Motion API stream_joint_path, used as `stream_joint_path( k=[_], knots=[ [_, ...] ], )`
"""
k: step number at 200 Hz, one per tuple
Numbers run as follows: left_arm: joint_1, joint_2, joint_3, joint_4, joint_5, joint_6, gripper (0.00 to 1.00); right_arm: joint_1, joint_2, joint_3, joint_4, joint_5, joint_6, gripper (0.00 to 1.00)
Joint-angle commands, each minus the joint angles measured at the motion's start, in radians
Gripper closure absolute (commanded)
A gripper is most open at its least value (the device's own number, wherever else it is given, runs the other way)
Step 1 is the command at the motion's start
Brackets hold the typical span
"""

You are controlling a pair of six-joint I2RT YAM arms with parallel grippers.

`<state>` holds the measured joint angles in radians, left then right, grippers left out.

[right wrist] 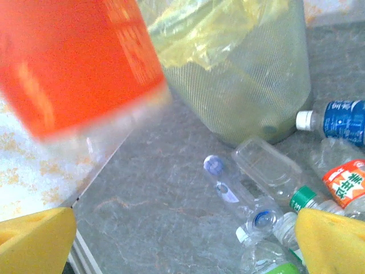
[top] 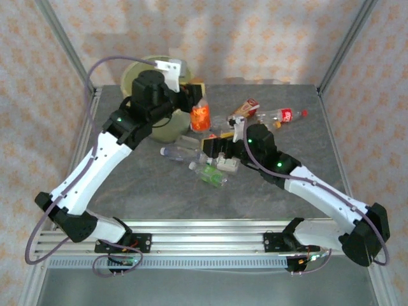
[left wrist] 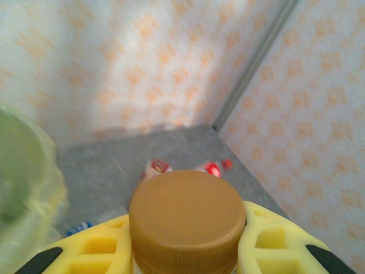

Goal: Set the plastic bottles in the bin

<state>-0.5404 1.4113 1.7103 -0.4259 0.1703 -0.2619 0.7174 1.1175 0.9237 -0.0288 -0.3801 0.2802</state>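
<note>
An orange-labelled bottle hangs off the table beside the bin, with my left gripper shut on its neck. In the left wrist view its brown cap sits between the yellow fingers, and the bin's bag is at the left. My right gripper hovers open over the bottle pile. Its view shows the held bottle blurred at upper left, the bin lined with a yellow-green bag, and clear bottles lying below. Nothing is between the right fingers.
More bottles lie on the grey table: a clear one, a green-labelled one, a red-capped one and a blue-labelled one. Metal frame posts and patterned walls close in the table's back and sides.
</note>
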Motion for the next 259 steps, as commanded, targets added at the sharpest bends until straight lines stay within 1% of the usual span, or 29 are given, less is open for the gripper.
stream_joint_path(
  k=[1, 42, 75, 94, 134, 203, 259],
  knots=[
    [0.056, -0.031, 0.071, -0.013, -0.138, 0.087, 0.77, 0.001, -0.04, -0.018, -0.027, 0.06, 0.014, 0.01],
    [0.2, 0.002, 0.124, 0.042, -0.271, 0.124, 0.75, 0.001, -0.049, -0.036, -0.053, 0.132, 0.037, 0.01],
    [0.263, 0.057, 0.13, 0.131, -0.374, 0.2, 0.72, 0.001, -0.044, -0.036, -0.072, 0.17, 0.048, 0.01],
    [0.289, 0.108, 0.155, 0.137, -0.414, 0.225, 0.72, 0.001, -0.044, -0.036, -0.081, 0.18, 0.054, 0.01],
    [0.316, 0.211, 0.17, 0.18, -0.456, 0.294, 0.69, 0.001, -0.053, -0.045, -0.088, 0.192, 0.067, 0.01],
    [0.334, 0.346, 0.137, 0.278, -0.503, 0.376, 0.69, 0.001, -0.058, -0.05, -0.099, 0.205, 0.076, 0.01],
    [0.354, 0.415, 0.063, 0.365, -0.566, 0.352, 0.65, 0.001, -0.058, -0.048, -0.113, 0.216, 0.075, 0.01]
  ],
)
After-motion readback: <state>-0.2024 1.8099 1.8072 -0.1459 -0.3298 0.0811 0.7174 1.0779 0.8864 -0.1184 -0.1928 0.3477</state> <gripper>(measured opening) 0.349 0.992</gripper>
